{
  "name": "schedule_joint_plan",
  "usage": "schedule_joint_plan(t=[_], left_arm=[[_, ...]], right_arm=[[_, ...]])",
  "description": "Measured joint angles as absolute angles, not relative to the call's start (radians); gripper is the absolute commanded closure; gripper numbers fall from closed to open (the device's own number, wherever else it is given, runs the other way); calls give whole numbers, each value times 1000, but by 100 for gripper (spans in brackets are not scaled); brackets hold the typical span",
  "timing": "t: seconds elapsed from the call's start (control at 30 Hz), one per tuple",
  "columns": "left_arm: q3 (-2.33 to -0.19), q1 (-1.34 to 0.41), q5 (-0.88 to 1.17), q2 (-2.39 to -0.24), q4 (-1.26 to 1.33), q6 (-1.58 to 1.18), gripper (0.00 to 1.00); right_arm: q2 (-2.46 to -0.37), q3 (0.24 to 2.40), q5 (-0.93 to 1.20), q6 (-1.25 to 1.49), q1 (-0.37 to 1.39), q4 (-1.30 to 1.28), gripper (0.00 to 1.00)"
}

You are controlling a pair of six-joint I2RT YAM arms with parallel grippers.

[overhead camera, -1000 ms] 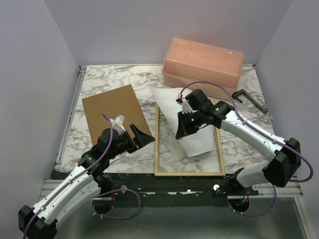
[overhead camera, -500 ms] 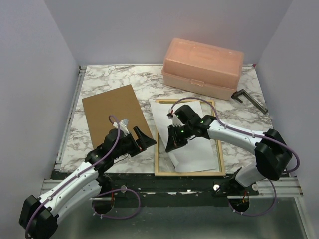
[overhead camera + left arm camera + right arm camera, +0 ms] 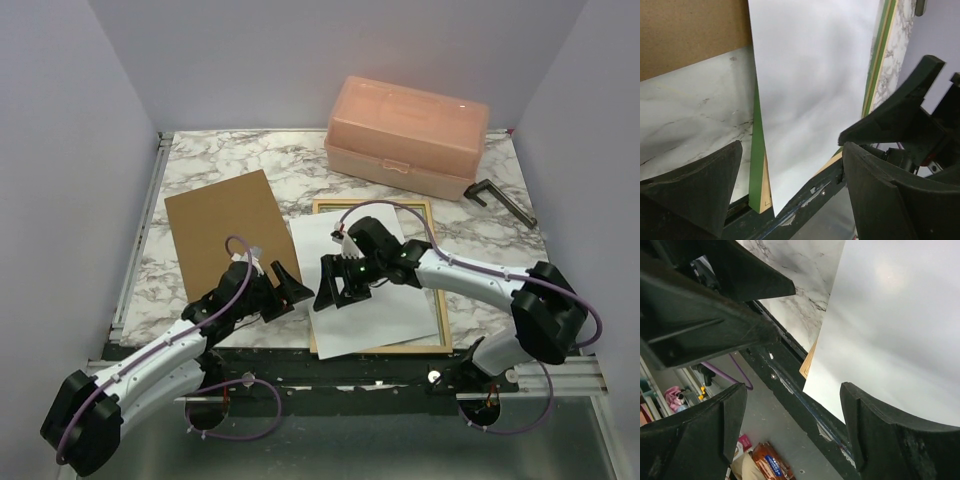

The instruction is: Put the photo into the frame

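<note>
Photo (image 3: 392, 312) just beneath right gripper (image 3: 337, 297)

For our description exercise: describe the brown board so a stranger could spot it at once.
Look at the left half of the marble tabletop. There, left of the frame and white-backed photo, lies the brown board. It alone is a flat, plain brown rectangle.

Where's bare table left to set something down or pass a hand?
Free: marble behind backing panel, left of peach box; marble between frame and black handle. Crowded: front centre, left gripper and right gripper open at the photo's left edge.
</note>
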State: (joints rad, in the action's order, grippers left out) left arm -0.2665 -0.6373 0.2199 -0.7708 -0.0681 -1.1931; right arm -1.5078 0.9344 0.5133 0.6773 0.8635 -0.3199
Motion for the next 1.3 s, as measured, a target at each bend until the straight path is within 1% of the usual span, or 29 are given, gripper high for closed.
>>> schedule_joint_plan(t=[0.2,0.3,0.5,0.77,0.9,1.1,1.17,1.3], left_arm=[[-237,-637,220,-833,-26,-1187,33],[-207,-637,221,-886,33,-1186,40],[-204,-637,249,-1037,166,-1163,51],[-219,-637,263,-1148,302,-1139,57],[-217,-637,264,-1178,383,-1138,62],[-201,-636,264,-1214,468,-1142,81],[-199,-636,264,-1218,474,-1142,85],[-197,-636,264,-1219,495,-1144,97]], right_arm=[[-1450,888,514,693,802,-300,17],[-1421,841,546,700,721,-284,18],[-1343,746,619,709,549,-270,17],[-1314,735,662,709,532,-265,17],[-1314,735,668,707,529,-265,17],[-1303,735,668,707,528,-267,17],[-1296,735,668,707,528,-267,17],[-1283,736,668,707,528,-268,18]])
